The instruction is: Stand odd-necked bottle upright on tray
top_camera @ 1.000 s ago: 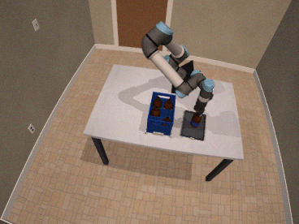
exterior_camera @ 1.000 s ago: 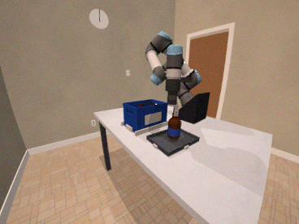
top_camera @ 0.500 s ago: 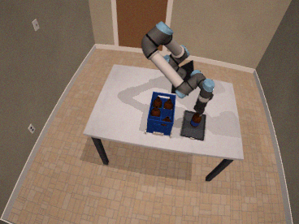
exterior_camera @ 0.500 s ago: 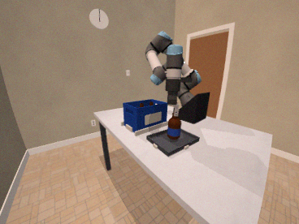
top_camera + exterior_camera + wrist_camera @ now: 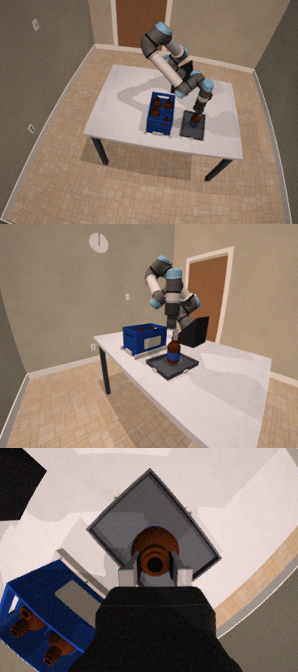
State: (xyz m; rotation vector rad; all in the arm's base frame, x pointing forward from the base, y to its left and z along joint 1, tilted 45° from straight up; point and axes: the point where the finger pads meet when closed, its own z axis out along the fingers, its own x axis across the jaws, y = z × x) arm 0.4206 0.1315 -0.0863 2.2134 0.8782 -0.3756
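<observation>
A brown bottle with a blue label point(image 5: 194, 121) point(image 5: 173, 356) point(image 5: 155, 538) is upright at the tray point(image 5: 187, 132) point(image 5: 188, 363) point(image 5: 150, 495), inside its rim. Its base looks to be on the tray floor; a tiny gap cannot be ruled out. My gripper point(image 5: 197, 113) point(image 5: 175, 337) point(image 5: 155, 560) is shut on this bottle's neck, one finger each side, from above. The blue crate point(image 5: 159, 128) point(image 5: 134, 342) point(image 5: 42, 582) stands beside the tray and holds several brown bottles, such as one bottle point(image 5: 157, 103) at the back left. Their lower parts are hidden by the crate walls.
A black angular block point(image 5: 196, 332) point(image 5: 19, 488) stands on the white table point(image 5: 125, 122) point(image 5: 231, 386) behind the tray. The crate's near side wall is close to the tray, with a narrow strip of table between. Light bars lie along the crate's base.
</observation>
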